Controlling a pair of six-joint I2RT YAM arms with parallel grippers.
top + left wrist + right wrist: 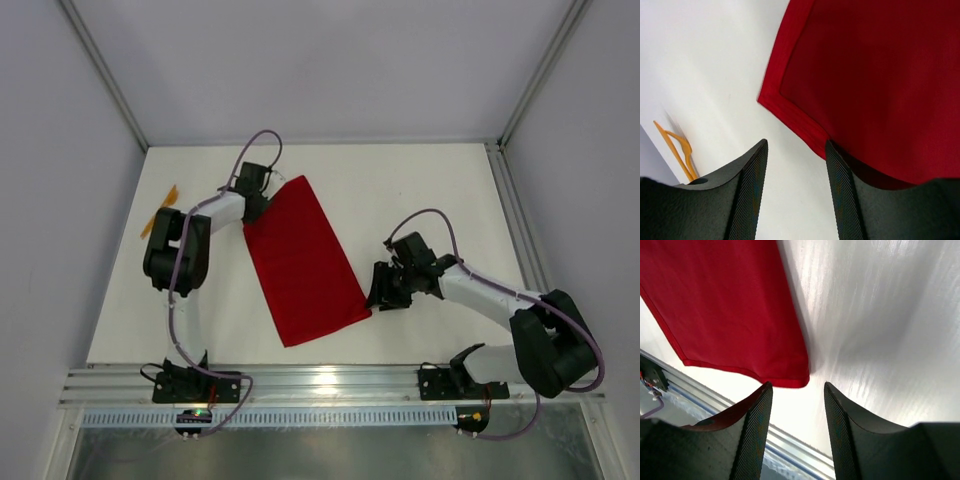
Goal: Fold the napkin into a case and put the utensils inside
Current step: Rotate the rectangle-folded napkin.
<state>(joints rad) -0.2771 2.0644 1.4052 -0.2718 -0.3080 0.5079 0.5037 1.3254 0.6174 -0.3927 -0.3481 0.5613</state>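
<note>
Seemingly mid-fold, the red napkin [303, 262] lies flat on the table [430, 190] as a long strip, slanting from far-left to near-right. The left gripper [796, 150] hovers at its far edge and the right gripper [798, 390] just off its near corner (both parted, holding nothing). The utensils [160, 214] lie well to the left.

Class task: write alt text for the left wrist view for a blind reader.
A red napkin fills the upper right, one hemmed corner near two black fingers standing apart. Orange utensils lie on the white table at lower left.
</note>
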